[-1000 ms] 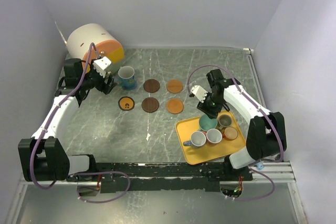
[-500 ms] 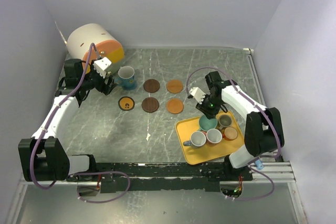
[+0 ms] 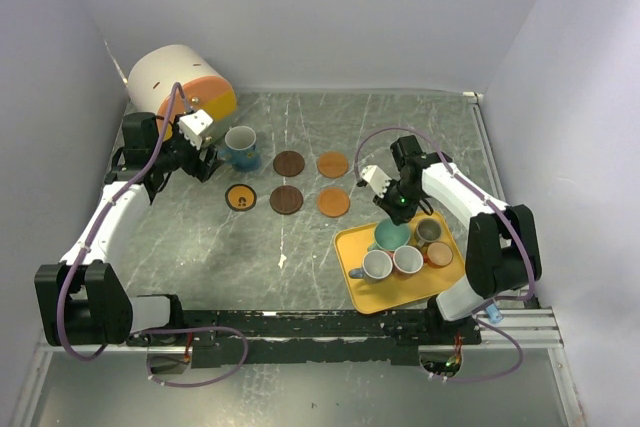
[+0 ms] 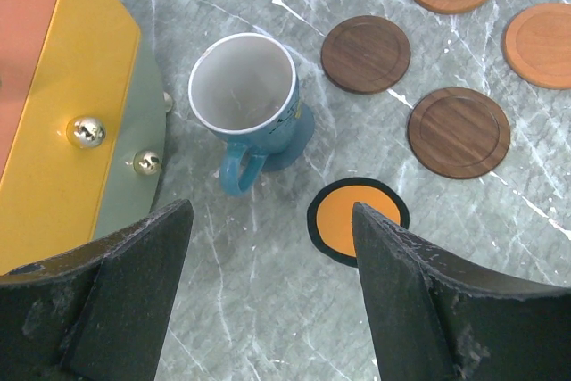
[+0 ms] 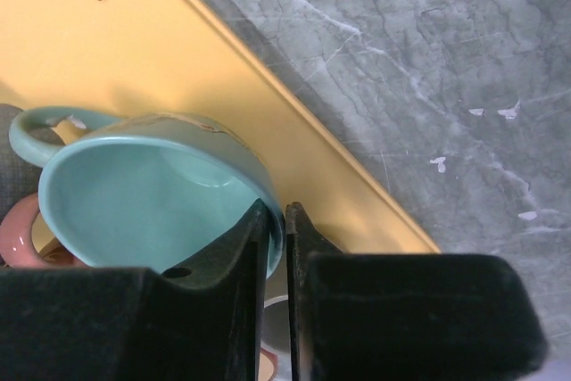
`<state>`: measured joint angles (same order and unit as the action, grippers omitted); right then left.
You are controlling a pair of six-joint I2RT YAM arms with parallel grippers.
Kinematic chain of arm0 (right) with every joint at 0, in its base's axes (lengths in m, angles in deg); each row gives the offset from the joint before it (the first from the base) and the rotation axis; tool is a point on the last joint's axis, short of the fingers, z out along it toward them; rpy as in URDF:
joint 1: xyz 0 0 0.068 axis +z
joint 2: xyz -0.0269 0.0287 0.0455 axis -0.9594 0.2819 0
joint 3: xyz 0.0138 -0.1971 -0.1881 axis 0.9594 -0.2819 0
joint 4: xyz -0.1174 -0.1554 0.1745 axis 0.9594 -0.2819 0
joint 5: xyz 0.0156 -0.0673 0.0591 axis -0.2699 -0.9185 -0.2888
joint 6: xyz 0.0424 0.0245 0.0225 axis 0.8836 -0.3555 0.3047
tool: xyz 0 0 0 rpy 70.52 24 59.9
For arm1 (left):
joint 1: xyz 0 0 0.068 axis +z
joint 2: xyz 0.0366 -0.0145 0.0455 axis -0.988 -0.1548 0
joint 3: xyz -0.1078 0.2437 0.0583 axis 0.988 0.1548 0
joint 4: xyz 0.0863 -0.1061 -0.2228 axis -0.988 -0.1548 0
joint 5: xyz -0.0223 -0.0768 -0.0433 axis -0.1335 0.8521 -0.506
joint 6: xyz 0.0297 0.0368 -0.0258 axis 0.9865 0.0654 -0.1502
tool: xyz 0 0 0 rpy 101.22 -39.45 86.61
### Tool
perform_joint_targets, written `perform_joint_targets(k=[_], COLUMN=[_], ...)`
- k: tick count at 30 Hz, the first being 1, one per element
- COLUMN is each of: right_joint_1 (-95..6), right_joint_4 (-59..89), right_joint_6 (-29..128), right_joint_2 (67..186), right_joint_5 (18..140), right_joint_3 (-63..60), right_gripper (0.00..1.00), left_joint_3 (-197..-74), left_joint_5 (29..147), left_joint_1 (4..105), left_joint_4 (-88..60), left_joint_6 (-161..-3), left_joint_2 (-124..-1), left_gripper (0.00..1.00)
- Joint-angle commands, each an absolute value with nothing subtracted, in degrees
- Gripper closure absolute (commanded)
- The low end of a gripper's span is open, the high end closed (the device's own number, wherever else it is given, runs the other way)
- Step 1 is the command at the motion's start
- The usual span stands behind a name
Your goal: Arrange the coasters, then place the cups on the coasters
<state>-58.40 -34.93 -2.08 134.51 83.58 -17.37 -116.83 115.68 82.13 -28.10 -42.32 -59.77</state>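
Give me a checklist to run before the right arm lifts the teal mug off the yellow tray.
1. Right hand pinching the teal ceramic mug by its rim: ok.
2. Teal mug level in the yellow rectangular tray: cannot tell.
3. Neighbouring mugs clear of it: cannot tell.
4. Bare round wooden coasters on the marbled table: ok, four free.
5. Left hand out of the way: ok, open near the blue ceramic mug.
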Motion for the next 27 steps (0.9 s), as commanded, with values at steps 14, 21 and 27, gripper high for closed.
perform_joint_targets(k=[14, 21, 27], right_joint_1=[-58.5, -55.07, -49.8], right_joint_4=[-39.17, -39.83, -38.07], right_joint_6=[1.83, 12.65, 20.74], right_joint_2=[134.42, 134.71, 137.85], right_joint_5=[86.81, 85.47, 88.82], right_joint_3=[-9.15, -1.72, 4.13], right_gripper=[1.0, 1.0, 1.0], left_joint_3=[-116.21, -118.49, -118.79], left_joint_5=[119.33, 122.44, 126.91], left_joint_1=[82.51, 82.42, 81.34], left_joint_4=[-29.89, -32.84, -33.64], left_joint_6=[-39.74, -40.31, -40.08], left_joint_2=[-56.91, -57.03, -56.36], left_gripper=[0.16, 0.14, 0.13])
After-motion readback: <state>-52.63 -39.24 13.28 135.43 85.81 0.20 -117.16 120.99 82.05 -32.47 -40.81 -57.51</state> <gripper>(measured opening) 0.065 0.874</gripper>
